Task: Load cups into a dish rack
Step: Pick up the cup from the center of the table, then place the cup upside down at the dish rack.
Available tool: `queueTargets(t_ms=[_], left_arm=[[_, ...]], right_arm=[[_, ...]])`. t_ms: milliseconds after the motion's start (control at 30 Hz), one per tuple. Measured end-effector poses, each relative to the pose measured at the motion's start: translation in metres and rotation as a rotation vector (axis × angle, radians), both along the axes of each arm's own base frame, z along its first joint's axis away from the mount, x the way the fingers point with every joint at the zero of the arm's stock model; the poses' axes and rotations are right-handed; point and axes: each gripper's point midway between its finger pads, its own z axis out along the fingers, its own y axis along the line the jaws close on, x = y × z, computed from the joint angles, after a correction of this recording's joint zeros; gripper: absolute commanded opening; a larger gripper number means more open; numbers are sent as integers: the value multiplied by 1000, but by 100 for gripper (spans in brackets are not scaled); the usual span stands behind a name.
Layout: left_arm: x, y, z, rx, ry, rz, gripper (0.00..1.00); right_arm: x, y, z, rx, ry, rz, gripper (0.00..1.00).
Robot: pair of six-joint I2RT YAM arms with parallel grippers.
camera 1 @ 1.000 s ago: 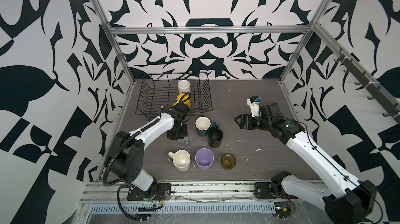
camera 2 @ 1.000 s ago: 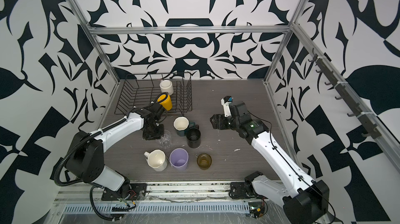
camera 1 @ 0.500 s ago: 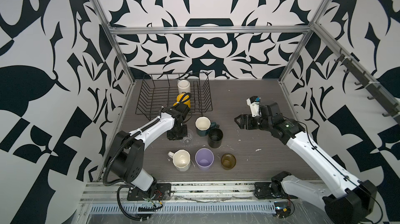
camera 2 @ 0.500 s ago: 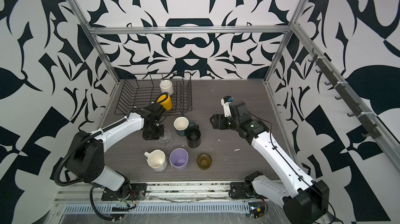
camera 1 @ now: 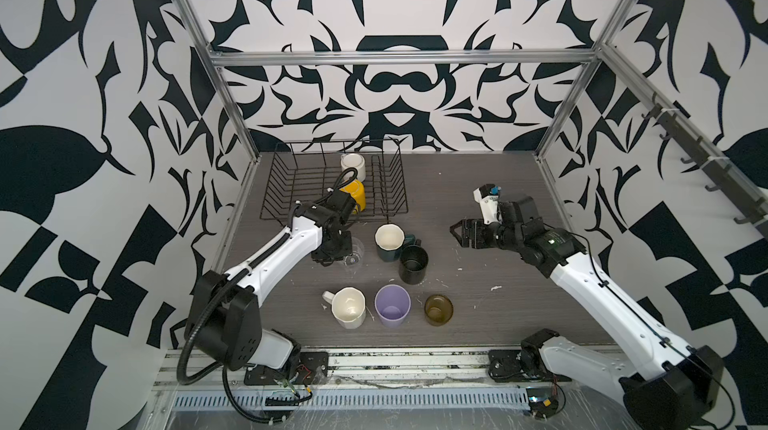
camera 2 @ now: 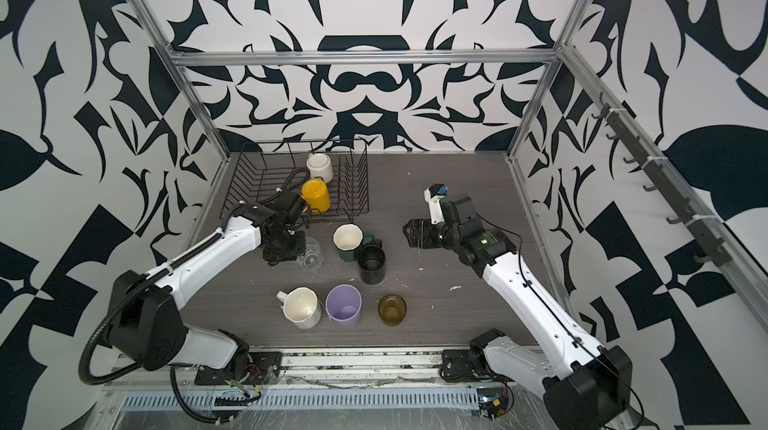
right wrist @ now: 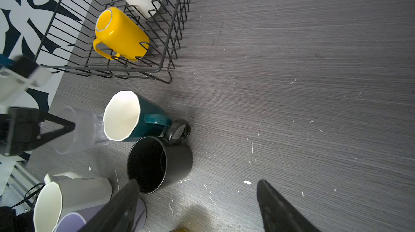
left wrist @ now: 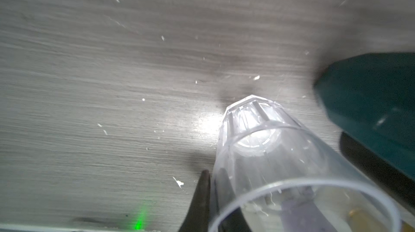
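The clear glass [left wrist: 280,163] is pinched at its rim by the left gripper [left wrist: 212,181], one finger inside the wall and one outside, with the jaws closed thin. The glass is held tilted on the near side of the dish rack [camera 1: 286,186], just beside the dark-green faceted mug [camera 1: 388,240]. Whether its base is on the table cannot be told.

Slippage is to be expected, since smooth glass is gripped on a narrow edge and the glass may swing about the pinch. The dark-green faceted mug may be struck on lift. The rack's front wall may be caught if clearance is insufficient. The yellow mug [camera 1: 355,195], already inverted in the rack, may be knocked. The right gripper [camera 1: 455,236] is held wide and empty, well apart.
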Motion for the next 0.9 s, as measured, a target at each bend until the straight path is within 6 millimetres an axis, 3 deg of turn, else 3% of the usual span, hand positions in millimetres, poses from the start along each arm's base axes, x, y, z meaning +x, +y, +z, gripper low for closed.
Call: queueTargets(t_ms=[200, 433, 533, 633, 900], left_arm=[[0, 12, 44, -23, -119, -7, 0], [2, 21, 142, -156, -431, -17, 0], [3, 12, 168, -262, -527, -48, 0], [13, -6, 180, -386, -578, -96, 0], [41, -53, 178, -695, -582, -224, 0]], right_arm=[[0, 0, 0, 1, -1, 3, 85], [3, 10, 11, 57, -34, 42, 85], [4, 22, 24, 122, -66, 86, 85], [5, 37, 43, 212, -109, 143, 85], [-1, 70, 110, 482, -241, 309, 85]])
